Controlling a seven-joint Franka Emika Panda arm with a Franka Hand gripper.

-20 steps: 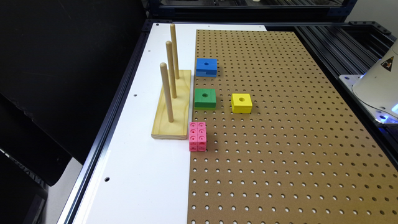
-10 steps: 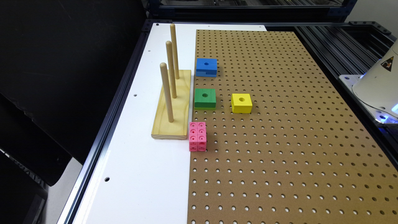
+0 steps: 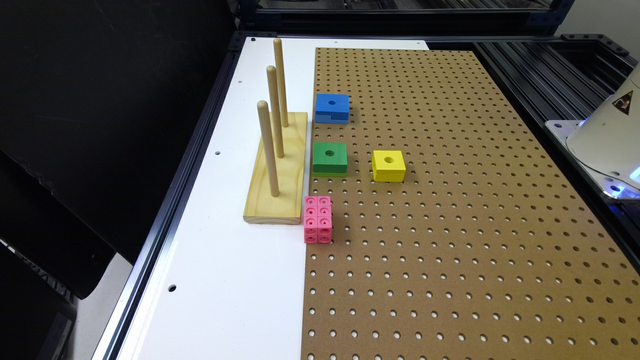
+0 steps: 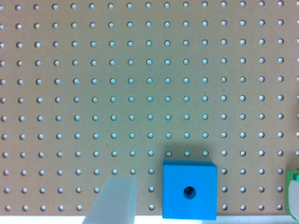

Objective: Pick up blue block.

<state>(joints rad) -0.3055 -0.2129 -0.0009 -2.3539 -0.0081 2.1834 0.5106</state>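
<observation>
**Blue block untouched on the pegboard; the pick has yet to begin**

The blue block (image 3: 331, 107) sits flat on the brown pegboard (image 3: 450, 225), at the board's edge towards the exterior view's left, just beside the far end of the wooden peg stand (image 3: 278, 170). Its round centre hole faces up and the groove in its side is visible. It is the farthest of the blocks in that view: the green holed block (image 3: 330, 158) lies nearer the camera in the same column, the yellow holed block (image 3: 388, 165) is off to the exterior view's right of the green one, and a pink cube (image 3: 317, 219) of small studded pieces stands nearer still, close to the stand's near end. None of them touches the blue block.

From the wrist view the blue block (image 4: 189, 190) lies below the camera on the pegboard (image 4: 117, 84), square-on, with a sliver of the green block (image 4: 294, 196) at the picture's edge. A pale, blurred finger (image 4: 114, 200) of the gripper reaches into the picture on each side of the block without touching it. With both fingers visible, I can tell that the jaws are spread.

As I judge it, nothing of the task is done: the block rests on the board, ungrasped. What is left is the whole pick: centring over the block, descending, closing on its sides and lifting it.
</observation>
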